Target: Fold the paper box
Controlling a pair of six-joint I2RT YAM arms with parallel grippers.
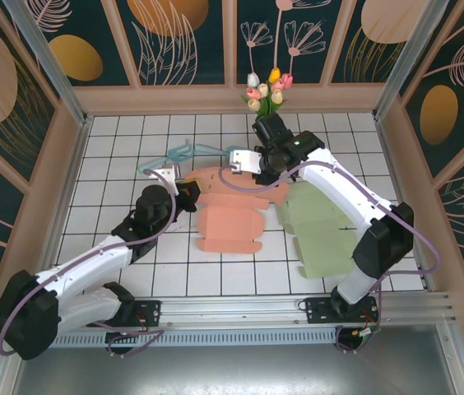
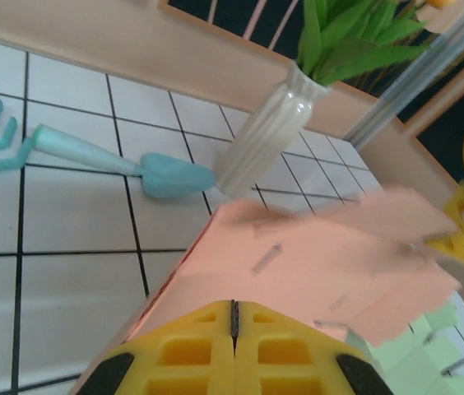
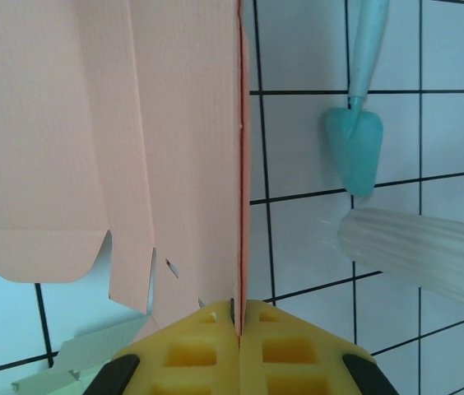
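Observation:
The pink paper box [image 1: 230, 216] is a flat cut-out sheet in the middle of the tiled floor, its far part lifted. My right gripper [image 1: 250, 163] is at its far edge. In the right wrist view the yellow jaws [image 3: 237, 311] are shut on the box [image 3: 158, 123], whose edge runs straight into the seam. My left gripper [image 1: 192, 196] is at the sheet's left side. In the left wrist view its jaws [image 2: 234, 309] are shut, and the pink box [image 2: 322, 263] spreads out just past the tips. No pink shows in that seam.
A pale green flat box sheet [image 1: 324, 236] lies to the right of the pink one. A white vase of tulips [image 1: 266, 97] stands at the back wall, close behind the right gripper. A teal trowel [image 2: 170, 174] and a rake [image 1: 174, 156] lie at the back left.

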